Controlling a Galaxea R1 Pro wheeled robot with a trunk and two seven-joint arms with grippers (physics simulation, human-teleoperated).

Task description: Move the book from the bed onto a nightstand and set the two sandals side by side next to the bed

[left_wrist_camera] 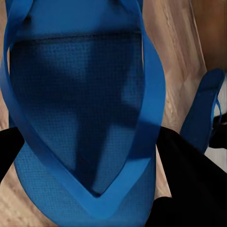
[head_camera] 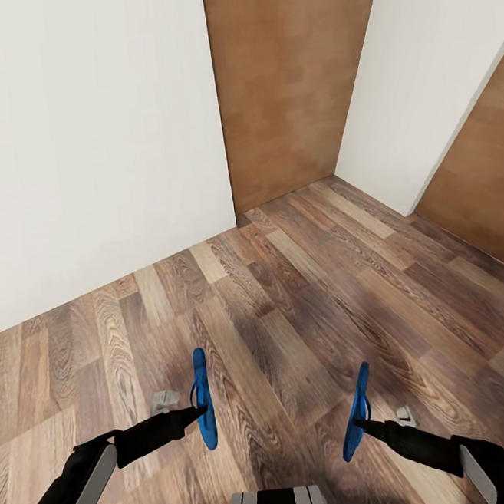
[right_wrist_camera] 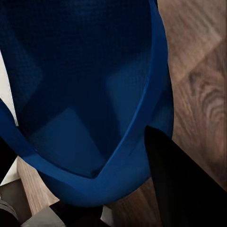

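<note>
We observe a wood-plank floor [head_camera: 304,309] bounded by white walls [head_camera: 87,144] with a brown wooden door panel [head_camera: 289,79] set in the far corner; a second brown panel [head_camera: 485,191] stands at the right edge. We see neither bed, nightstand nor book here, so we cannot state which way the bed lies from the robot.

Each arm carries one blue sandal clear of the floor. The left gripper [head_camera: 196,411] is closed on the left sandal [head_camera: 204,399], whose sole stands on edge with its long axis running away from the robot. The right gripper [head_camera: 359,424] is closed on the right sandal [head_camera: 357,411], likewise on edge and roughly parallel, leaning slightly.

In the left wrist view the sandal [left_wrist_camera: 80,118] shows its strap side, black fingers [left_wrist_camera: 189,179] pressed against it, and the other sandal [left_wrist_camera: 204,113] hangs beyond. The right wrist view shows its sandal [right_wrist_camera: 90,99] likewise.

We judge the two soles, already near-parallel and well apart, will need turning flat and bringing together beside the bed.
</note>
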